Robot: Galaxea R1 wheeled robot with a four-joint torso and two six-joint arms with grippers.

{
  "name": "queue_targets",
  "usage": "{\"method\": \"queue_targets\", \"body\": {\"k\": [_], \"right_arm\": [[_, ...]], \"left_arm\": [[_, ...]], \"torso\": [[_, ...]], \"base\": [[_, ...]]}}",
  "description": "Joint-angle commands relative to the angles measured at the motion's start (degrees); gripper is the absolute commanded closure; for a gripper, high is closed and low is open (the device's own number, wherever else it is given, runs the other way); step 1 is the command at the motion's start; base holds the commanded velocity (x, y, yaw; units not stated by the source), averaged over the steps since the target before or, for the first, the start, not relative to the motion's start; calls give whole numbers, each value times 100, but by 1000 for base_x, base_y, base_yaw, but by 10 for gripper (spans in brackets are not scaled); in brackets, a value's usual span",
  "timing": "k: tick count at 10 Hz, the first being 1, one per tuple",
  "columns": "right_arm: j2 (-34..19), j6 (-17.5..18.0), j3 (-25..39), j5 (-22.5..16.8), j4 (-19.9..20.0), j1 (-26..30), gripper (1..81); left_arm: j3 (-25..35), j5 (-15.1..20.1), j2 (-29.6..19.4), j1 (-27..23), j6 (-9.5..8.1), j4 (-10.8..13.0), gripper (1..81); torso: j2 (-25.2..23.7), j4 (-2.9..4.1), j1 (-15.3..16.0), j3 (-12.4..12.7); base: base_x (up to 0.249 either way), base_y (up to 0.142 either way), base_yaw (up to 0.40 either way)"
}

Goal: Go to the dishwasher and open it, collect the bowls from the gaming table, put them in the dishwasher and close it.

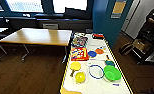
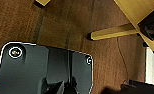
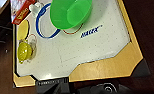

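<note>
The gaming table stretches away from me, a long white top with yellow edge trim. Near its close end sit the bowls: a wide green bowl on the right and a smaller yellow bowl on the left. The right wrist view looks down on the same end of the gaming table, with the green bowl large and the yellow bowl to its left. The dishwasher is out of view.
A blue ring, a flat yellow paddle, blue and orange discs and colourful game boxes lie on the table. A light-wood table stands to the left. Dark shelving stands right. Wooden floor lies on both sides.
</note>
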Motion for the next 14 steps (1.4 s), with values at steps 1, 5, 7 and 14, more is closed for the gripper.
{"method": "queue_targets", "body": {"k": [1,5,7,14], "right_arm": [[-238,302,-560,-969,161,1164,10],[412,416,-947,-952,179,1173,10],[817,495,-1237,-943,170,1164,10],[1686,671,-2440,-890,310,1191,10]], "left_arm": [[28,329,-92,-252,10,-35,10],[-8,346,-57,-252,10,-35,10],[-8,346,-48,-252,10,-35,10],[-87,355,22,-252,1,-44,10]], "torso": [[0,0,0,0],[0,0,0,0],[0,0,2,0],[2,0,2,-2]], "base": [[0,0,0],[0,0,0],[0,0,0],[0,0,0]]}}
